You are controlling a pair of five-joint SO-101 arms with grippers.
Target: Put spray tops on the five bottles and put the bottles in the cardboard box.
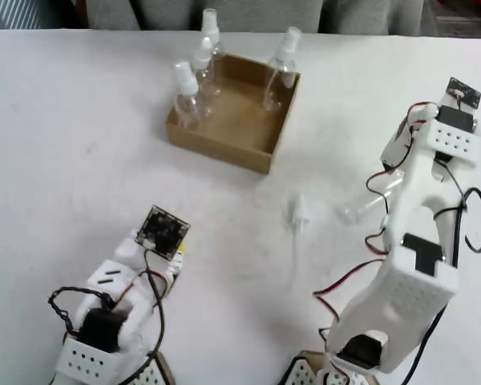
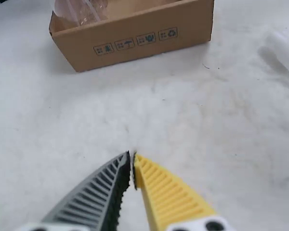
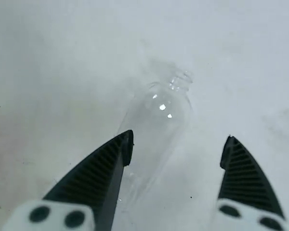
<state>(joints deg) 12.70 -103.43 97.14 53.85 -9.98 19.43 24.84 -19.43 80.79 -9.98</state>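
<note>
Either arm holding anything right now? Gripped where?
Nothing is held. The left gripper has its jaws shut on nothing; the right gripper hangs with jaws open over the uncapped bottle, which lies flat.

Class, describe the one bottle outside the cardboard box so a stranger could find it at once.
Start at the cardboard box, then look across the white table to the open right gripper. A clear bottle lies on its side just below it. Unlike the four upright bottles in the box, it is uncapped.
</note>
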